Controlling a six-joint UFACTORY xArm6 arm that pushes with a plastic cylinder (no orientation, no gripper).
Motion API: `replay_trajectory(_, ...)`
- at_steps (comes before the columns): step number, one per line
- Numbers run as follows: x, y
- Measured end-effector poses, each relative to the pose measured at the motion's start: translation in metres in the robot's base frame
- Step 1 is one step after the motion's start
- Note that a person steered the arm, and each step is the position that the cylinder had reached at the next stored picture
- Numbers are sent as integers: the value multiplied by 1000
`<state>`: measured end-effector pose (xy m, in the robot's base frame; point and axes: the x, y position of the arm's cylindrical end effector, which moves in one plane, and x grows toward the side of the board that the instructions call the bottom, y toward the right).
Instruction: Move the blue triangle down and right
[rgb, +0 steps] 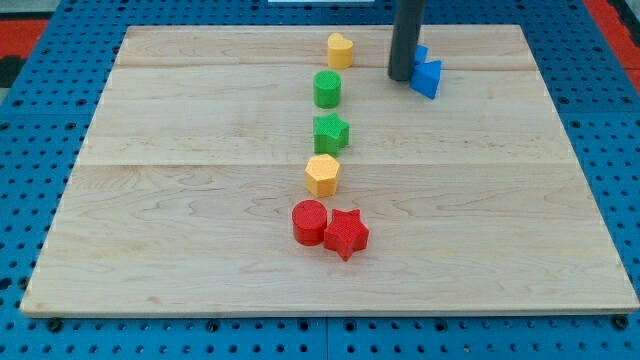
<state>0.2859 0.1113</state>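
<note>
running down the wooden board (180, 230) at mid-view from its top are a yellow heart (340, 50), green cylinder (327, 89), green star (331, 131), yellow hexagon (322, 175), then a red cylinder (309, 222) touching a red star (346, 233). further right, my tip (401, 76) rests against the blue triangle's (427, 76) left side near the top edge; the rod has no jaws to open or close.

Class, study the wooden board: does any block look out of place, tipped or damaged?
Nothing looks damaged or tipped. Only the blue triangle block sits apart, at the view's top right beside my tip, partly hiding another blue block, away from the central column.
</note>
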Motion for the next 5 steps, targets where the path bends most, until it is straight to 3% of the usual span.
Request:
replay_trajectory(1, -20, 26)
replay_trajectory(2, 13, 53)
replay_trajectory(3, 80, 50)
replay_trajectory(4, 114, 54)
replay_trajectory(5, 69, 96)
